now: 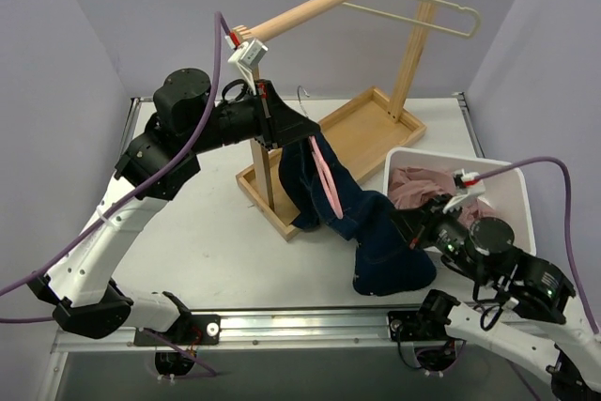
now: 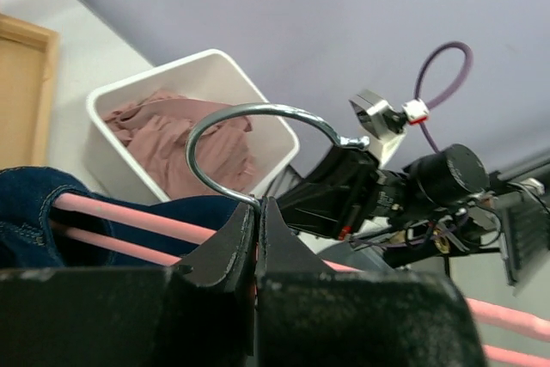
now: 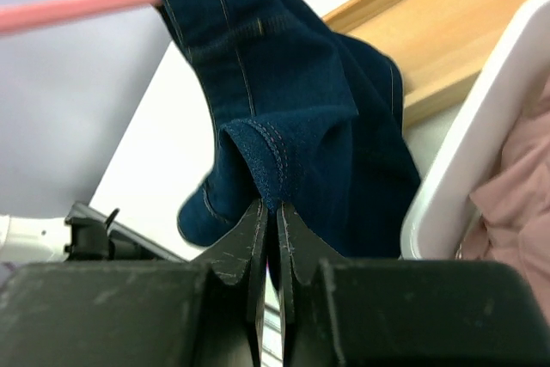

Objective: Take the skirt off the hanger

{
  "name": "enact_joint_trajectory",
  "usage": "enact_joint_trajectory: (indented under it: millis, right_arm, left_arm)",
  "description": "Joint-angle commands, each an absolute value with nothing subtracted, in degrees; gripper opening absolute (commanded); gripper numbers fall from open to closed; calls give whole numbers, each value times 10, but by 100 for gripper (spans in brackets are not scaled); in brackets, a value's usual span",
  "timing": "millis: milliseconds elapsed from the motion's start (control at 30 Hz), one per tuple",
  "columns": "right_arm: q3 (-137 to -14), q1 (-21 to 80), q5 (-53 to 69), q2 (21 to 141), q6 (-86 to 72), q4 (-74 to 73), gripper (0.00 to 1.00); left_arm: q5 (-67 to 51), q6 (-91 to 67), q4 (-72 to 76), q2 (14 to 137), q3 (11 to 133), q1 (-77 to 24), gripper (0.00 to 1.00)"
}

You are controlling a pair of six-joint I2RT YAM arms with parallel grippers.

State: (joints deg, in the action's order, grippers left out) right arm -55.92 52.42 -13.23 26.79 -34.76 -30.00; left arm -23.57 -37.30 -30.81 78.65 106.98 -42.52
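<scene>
- The skirt point(image 1: 418, 187) is dark-blue denim, crumpled into folds. It hangs outside the white bin point(image 1: 519, 196), between the two pincers, and is still on the hanger.
- The hanger point(image 1: 413, 7) is slim and pink with a metal hook. It is held by that hook in the left pincer, off the rail of the wooden rack point(image 1: 329, 2), with the skirt still on it.
- The bin sits at the right edge of the bench point(image 1: 207, 223), just beside the right corner of the rack's tray base.
- The right pincer point(image 3: 275, 208) is pressed together on a stitched fold of the denim point(image 1: 376, 232), just beside the bin's near-left wall.
- The denim hangs from the pink hanger point(image 1: 329, 185) and is held up above the bench in front of the rack base.
- The left pincer point(image 2: 256, 212) is pinched on the base of the pink hanger's metal hook, holding it above the rack's left end.
- Bare bench shows left of the rack base, between it and the left arm. Lavender walls close in on the left, far and right sides.
</scene>
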Motion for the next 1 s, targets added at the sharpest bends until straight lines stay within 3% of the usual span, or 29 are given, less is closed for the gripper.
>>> enact_joint_trajectory:
  millis: [0, 567, 967]
  right_arm:
    - [-611, 520, -166, 334, -309, -192, 0]
    - [-792, 520, -286, 551, -208, -93, 0]
    - [-1047, 520, -368, 634, -51, -77, 0]
  left_arm:
    - [-309, -412, -207, 764, 1058, -421, 2]
    - [-490, -577, -16, 741, 995, -417, 2]
    - [-383, -376, -225, 723, 978, -400, 2]
